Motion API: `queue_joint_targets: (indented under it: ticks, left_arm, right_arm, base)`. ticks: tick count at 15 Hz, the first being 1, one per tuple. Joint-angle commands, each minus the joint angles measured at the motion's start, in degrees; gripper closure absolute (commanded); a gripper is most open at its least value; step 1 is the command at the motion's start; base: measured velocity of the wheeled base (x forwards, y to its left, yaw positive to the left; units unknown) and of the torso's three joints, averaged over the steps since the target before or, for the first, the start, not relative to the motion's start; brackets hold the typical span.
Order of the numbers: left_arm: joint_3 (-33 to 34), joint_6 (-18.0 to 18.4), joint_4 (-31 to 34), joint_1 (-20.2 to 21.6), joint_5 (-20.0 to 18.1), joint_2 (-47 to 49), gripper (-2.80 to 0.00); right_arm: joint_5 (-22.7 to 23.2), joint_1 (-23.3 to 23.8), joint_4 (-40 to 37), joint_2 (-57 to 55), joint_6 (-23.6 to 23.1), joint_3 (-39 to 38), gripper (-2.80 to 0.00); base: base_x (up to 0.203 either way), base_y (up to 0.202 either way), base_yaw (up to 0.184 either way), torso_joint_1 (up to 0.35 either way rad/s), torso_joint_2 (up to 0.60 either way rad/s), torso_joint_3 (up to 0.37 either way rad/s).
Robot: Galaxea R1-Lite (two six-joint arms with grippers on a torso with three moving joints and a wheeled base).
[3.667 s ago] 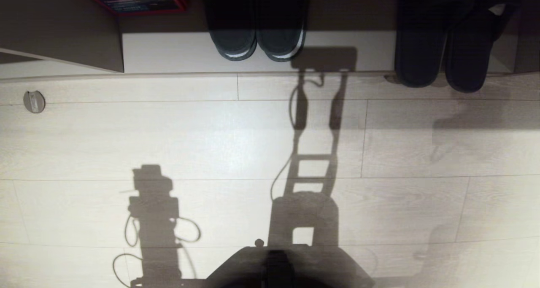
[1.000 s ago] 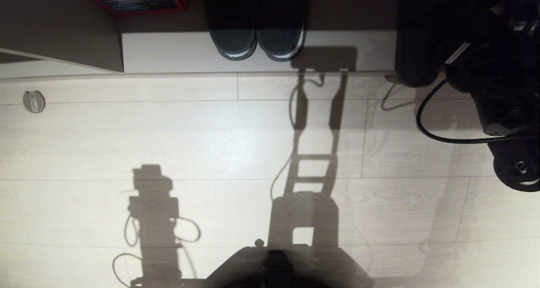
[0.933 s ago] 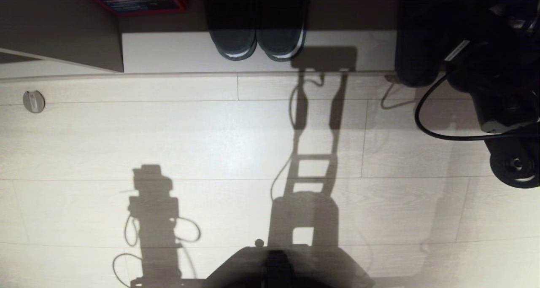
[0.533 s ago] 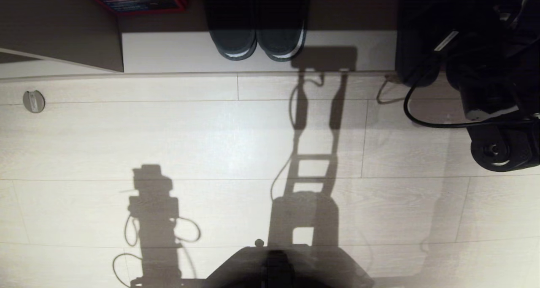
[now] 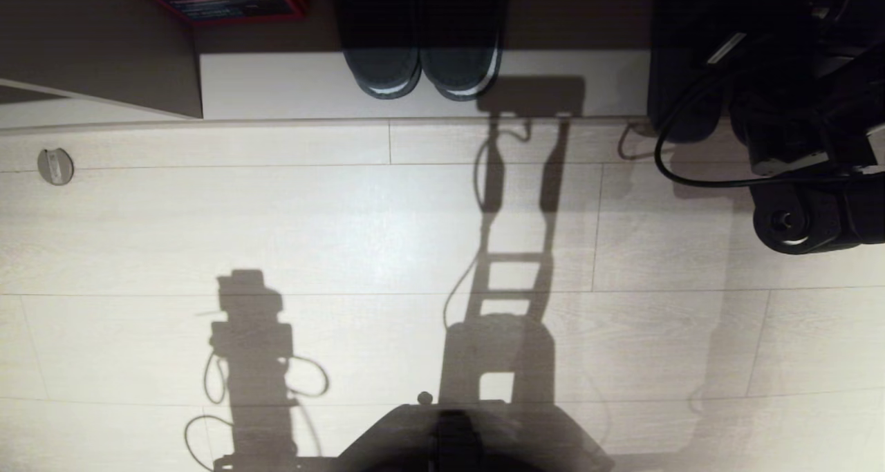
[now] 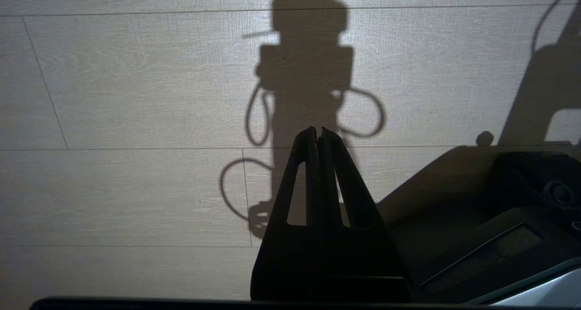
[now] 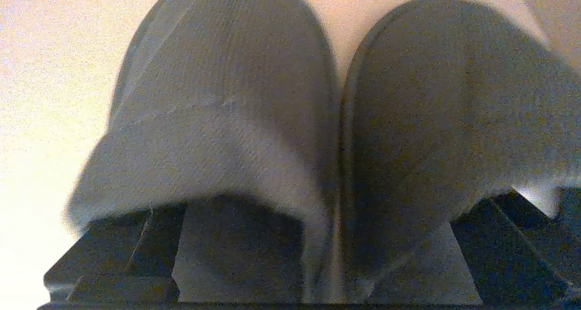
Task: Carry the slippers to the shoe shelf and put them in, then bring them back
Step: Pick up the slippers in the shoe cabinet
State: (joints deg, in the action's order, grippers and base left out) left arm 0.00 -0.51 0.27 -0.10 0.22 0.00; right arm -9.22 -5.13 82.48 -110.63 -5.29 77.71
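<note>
Reaching right pincer (splayed) at slippers

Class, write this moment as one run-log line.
right gripper: open, fingers inside both slippers | slippers: on shelf edge | left gripper: shut, parked over floor

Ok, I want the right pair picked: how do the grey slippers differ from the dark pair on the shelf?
The grey slippers are plain grey; the dark pair shows white sole stripes. The grey slippers jut past the shoe shelf edge; the dark pair stays on its board. The open right claw flanks the grey slippers; nothing is near the dark pair. Both pairs lie side by side.
</note>
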Motion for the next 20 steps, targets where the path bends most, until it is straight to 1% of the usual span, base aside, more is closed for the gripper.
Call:
queue_joint_targets:
  ticks: [1, 2, 6, 8, 13, 14, 18, 20]
  left_arm:
    - [0.0, 0.0, 0.0, 0.0, 0.0, 0.0, 0.00]
    - [0.0, 0.0, 0.0, 0.0, 0.0, 0.0, 0.00]
    - [0.0, 0.0, 0.0, 0.0, 0.0, 0.0, 0.00]
    - [0.0, -0.1, 0.0, 0.0, 0.0, 0.0, 0.00]
    - [0.0, -0.1, -0.1, 0.0, 0.0, 0.0, 0.00]
    - [0.0, -0.1, -0.1, 0.0, 0.0, 0.0, 0.00]
    - [0.0, -0.1, -0.1, 0.0, 0.0, 0.0, 0.00]
    - [0.0, -0.2, -0.1, 0.0, 0.0, 0.0, 0.00]
  right_arm:
    - [0.0, 0.4, 0.5, -1.3, -0.1, 1.5, -2.80]
    - [0.0, 0.5, 0.4, -1.6, -0.1, 2.2, 0.00]
    - [0.1, 0.6, 0.1, -2.5, 0.3, 4.0, 0.00]
    - [1.5, 0.6, 0.1, -2.7, 2.0, 5.2, 0.00]
    - [1.5, 0.5, -1.1, -1.6, 2.0, 4.5, 0.00]
    - [1.6, 0.5, -2.4, 1.2, 2.0, 2.4, 0.00]
    - [1.7, -0.2, -5.9, 12.1, 2.0, -14.3, 0.00]
    - [1.7, -0.9, -7.3, 19.0, 1.9, -24.0, 0.00]
  base:
    - [0.000, 0.000, 0.000, 0.000, 0.00, 0.000]
    - [0.000, 0.000, 0.000, 0.000, 0.00, 0.000]
    - [0.000, 0.000, 0.000, 0.000, 0.00, 0.000]
    - [0.000, 0.000, 0.000, 0.000, 0.00, 0.000]
    - [0.000, 0.000, 0.000, 0.000, 0.00, 0.000]
    - [0.000, 0.000, 0.000, 0.000, 0.00, 0.000]
    - [0.000, 0.000, 0.000, 0.000, 0.00, 0.000]
    - [0.000, 0.000, 0.000, 0.000, 0.00, 0.000]
